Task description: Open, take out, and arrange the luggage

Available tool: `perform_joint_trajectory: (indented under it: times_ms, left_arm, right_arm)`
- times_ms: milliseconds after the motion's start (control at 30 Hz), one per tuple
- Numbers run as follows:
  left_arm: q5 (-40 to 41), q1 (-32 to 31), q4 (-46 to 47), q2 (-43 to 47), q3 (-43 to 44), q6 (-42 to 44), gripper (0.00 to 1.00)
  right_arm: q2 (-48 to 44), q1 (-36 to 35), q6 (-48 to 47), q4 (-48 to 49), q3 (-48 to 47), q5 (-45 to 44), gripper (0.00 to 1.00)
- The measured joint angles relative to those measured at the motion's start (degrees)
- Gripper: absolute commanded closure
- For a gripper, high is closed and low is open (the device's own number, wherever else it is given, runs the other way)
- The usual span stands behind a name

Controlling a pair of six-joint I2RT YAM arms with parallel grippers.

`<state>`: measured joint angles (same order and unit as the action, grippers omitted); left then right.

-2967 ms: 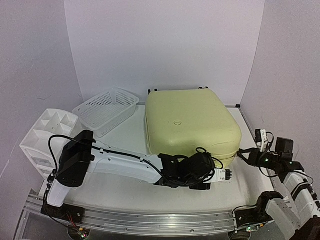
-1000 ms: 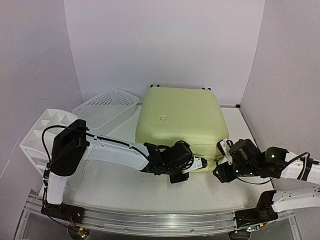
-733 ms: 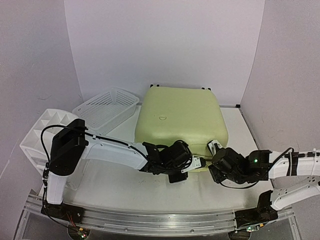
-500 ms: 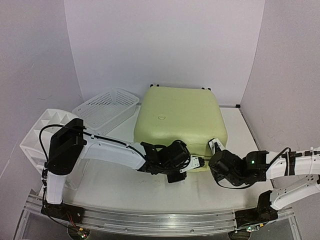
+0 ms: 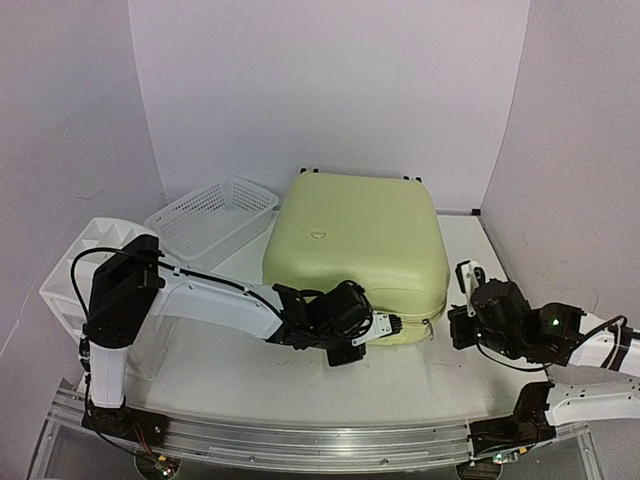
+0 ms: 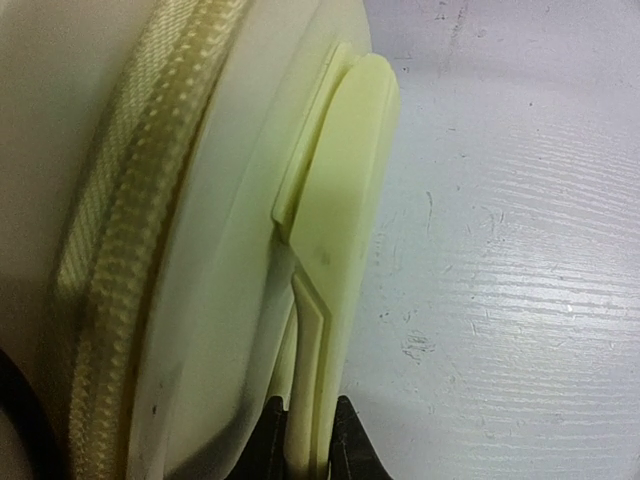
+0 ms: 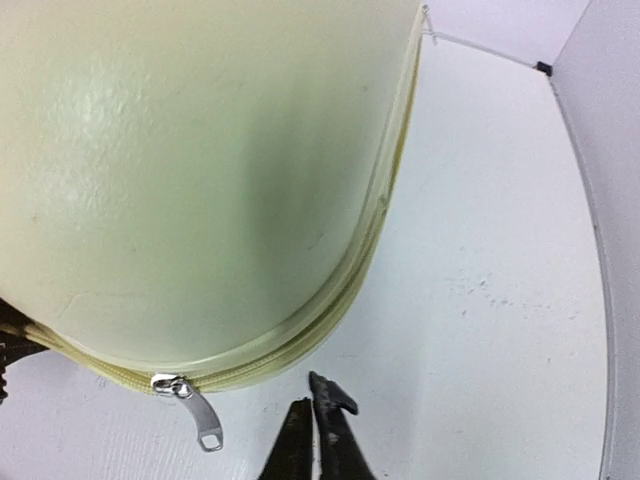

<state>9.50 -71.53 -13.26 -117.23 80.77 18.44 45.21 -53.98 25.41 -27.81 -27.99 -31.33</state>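
The luggage (image 5: 355, 250) is found lying flat and closed on the table (image 5: 240, 375), its side handle (image 6: 335, 250) clamped in the left hand (image 6: 308, 445), while the right hand (image 7: 315, 425) is slightly open and empty beside the zip pull (image 7: 200, 420).

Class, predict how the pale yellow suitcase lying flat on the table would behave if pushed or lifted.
The luggage is probably stiff: its hard shell shows no dents. Lying flat on its broad face, it should slide rather than tip. The glossy shell looks slippery, so the left pincer clamping the side handle seems the surer hold.
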Motion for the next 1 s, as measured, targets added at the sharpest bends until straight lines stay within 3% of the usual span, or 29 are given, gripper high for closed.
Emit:
perform_joint_trajectory:
  times_ms: [100,200,333,600,800,1000]
  left_arm:
    - [-0.2,0.1,0.1,0.2,-0.3,0.0,1.00]
    - [-0.3,0.1,0.1,0.3,-0.3,-0.1,1.00]
    - [-0.3,0.1,0.3,0.5,-0.7,0.0,1.00]
    - [-0.5,0.2,0.1,0.8,-1.0,0.0,1.00]
    - [-0.5,0.2,0.0,0.9,-1.0,-0.2,1.00]
    - [-0.6,0.3,-0.2,0.9,-1.0,-0.3,1.00]
  right_arm:
    - [1.9,0.7,-1.3,0.5,0.0,6.6,0.46]
    - [1.7,1.0,-1.8,0.0,0.0,11.9,0.40]
    - [-0.8,4.4,-1.3,0.8,0.9,19.2,0.39]
    - [-4.6,18.2,4.2,6.6,7.3,38.4,0.43]
    - [-4.5,26.7,11.4,19.0,14.8,52.0,0.43]
    - [1.1,28.2,16.3,29.7,17.0,57.9,0.52]
